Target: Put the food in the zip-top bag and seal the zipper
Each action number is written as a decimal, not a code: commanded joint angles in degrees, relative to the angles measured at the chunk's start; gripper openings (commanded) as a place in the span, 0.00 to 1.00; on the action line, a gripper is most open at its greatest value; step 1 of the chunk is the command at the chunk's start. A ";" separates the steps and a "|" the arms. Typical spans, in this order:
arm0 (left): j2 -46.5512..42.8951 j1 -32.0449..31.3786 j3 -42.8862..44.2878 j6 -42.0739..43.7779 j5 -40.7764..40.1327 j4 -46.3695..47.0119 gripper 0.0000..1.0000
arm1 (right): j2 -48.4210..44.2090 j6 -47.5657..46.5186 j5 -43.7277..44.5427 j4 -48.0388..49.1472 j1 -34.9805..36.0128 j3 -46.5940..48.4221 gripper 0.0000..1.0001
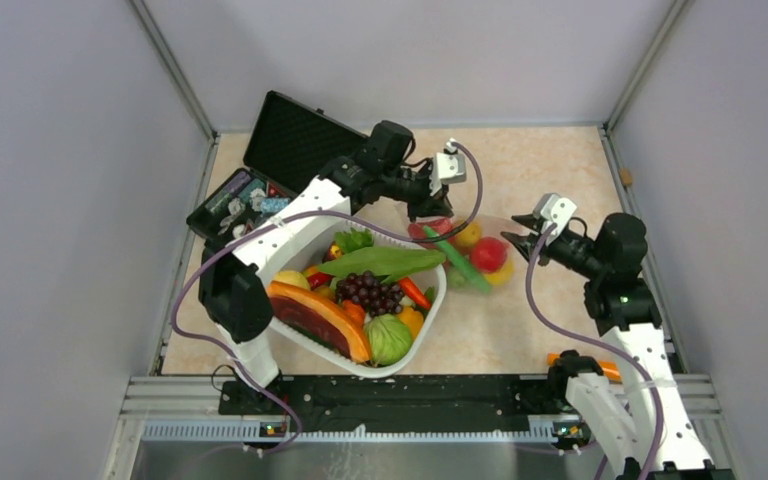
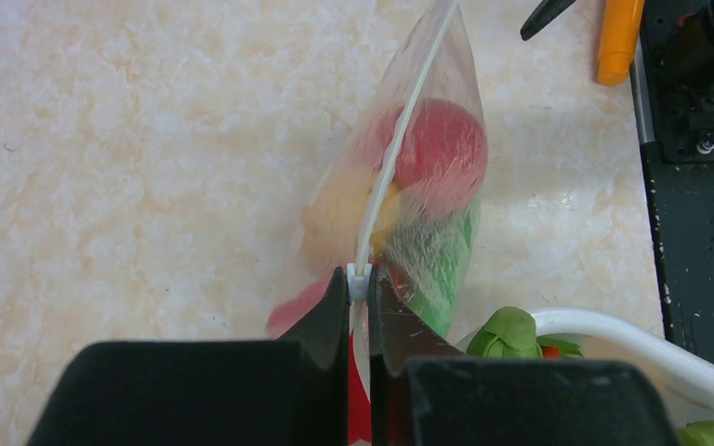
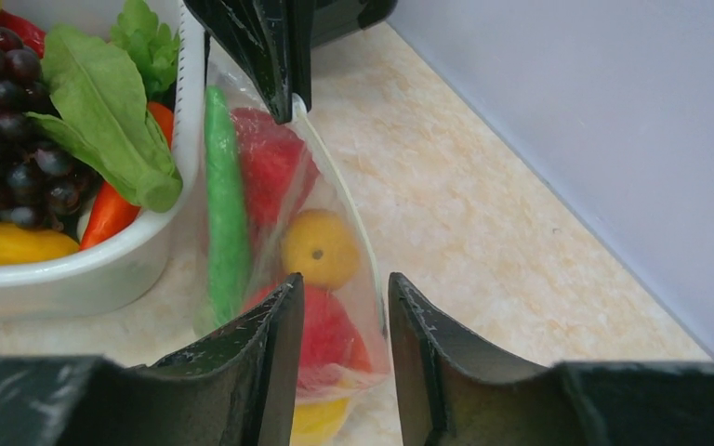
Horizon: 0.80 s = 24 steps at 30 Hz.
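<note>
- While the zip-top bag [image 1: 465, 255] is held up by its zipper edge just beside the white basket [image 1: 360, 358], on the basket's side facing the right arm, the food sits inside it: a red tomato piece [image 2: 442, 153], a yellow lemon [image 3: 321, 249] and a long green pod [image 3: 226, 204].
- The left pincer [image 2: 360, 279] is clenched on the zipper [image 2: 400, 139], nipping the pale strip at the bag's end beside the basket's far rim.
- From that grip the zipper runs along the bag's upper edge, away from the basket.
- The right pincer [image 3: 344, 283] is released: its fingers stand apart at the bag's end farthest from the basket, with the clear plastic showing in the gap. Whether either finger touches the bag cannot be told.
- Inside the basket lie a dark grape bunch [image 1: 368, 290], a big papaya slice [image 1: 315, 315] and a green leaf [image 1: 380, 262].
- A black hard case [image 1: 295, 140] stands open beyond the basket's far side.
</note>
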 commanded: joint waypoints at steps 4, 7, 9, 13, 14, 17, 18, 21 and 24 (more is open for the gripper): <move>0.82 -4.10 8.09 1.68 1.28 -0.97 0.00 | 0.18 -2.12 -3.83 -6.04 -0.10 7.77 0.43; 3.22 -5.96 11.52 2.84 0.17 -3.47 0.00 | 1.88 -2.70 -5.09 -7.41 -0.01 9.07 0.43; 4.10 -6.47 12.43 2.56 0.71 -3.60 0.00 | 2.69 -3.12 -2.59 -7.15 -0.07 8.62 0.43; 4.65 -7.08 12.97 2.34 0.65 -3.61 0.00 | 3.05 -5.17 -4.83 -8.34 -0.04 7.65 0.42; 4.66 -7.23 12.97 2.34 0.61 -3.61 0.00 | 3.06 -5.01 -6.06 -7.88 0.01 7.30 0.42; 4.78 -7.66 13.02 2.20 0.40 -3.46 0.00 | 3.73 -4.27 -7.36 -6.50 0.01 6.60 0.35; 4.86 -7.77 12.99 2.15 0.37 -3.43 0.00 | 4.16 -4.31 -7.65 -6.70 -0.03 6.70 0.35; 5.01 -8.12 12.79 1.91 0.02 -3.47 0.00 | 5.68 -5.02 -8.73 -8.43 -0.03 7.43 0.34; 5.18 -8.26 12.79 1.50 -0.12 -3.18 0.00 | 6.71 -6.06 -9.17 -9.66 -0.04 8.02 0.34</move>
